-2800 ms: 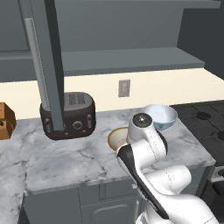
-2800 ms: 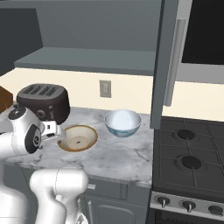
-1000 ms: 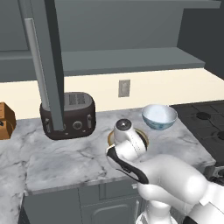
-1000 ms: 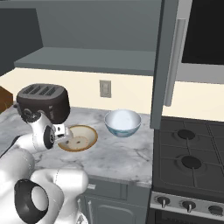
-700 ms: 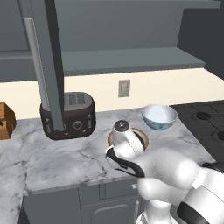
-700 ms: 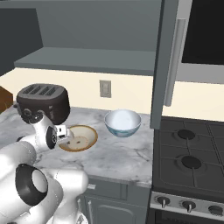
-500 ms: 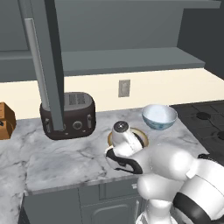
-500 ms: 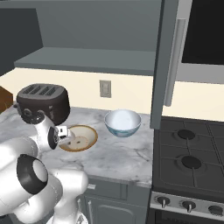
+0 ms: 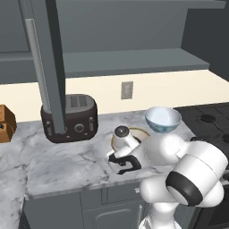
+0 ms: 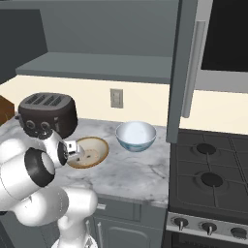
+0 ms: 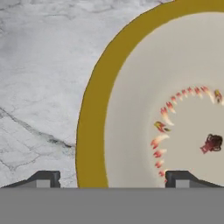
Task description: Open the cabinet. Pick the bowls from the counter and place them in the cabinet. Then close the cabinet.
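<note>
A: Where do things stand?
B: The cabinet point(image 9: 47, 67) door hangs open above the marble counter point(image 9: 67, 165). The blue bowl point(image 10: 136, 136) sits near the stove.
A: And the tool?
B: The tool point(image 11: 113, 177) is spread wide, straddling the tan rim of the cream bowl point(image 11: 175, 109) on the counter.

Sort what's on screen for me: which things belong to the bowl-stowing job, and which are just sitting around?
Job:
- cream bowl, pincer open astride its tan rim
- blue-patterned bowl
- cabinet, doors open
- marble counter

Bystanders:
- toaster
- stove
- wall outlet
- brown box at the counter's left end
</note>
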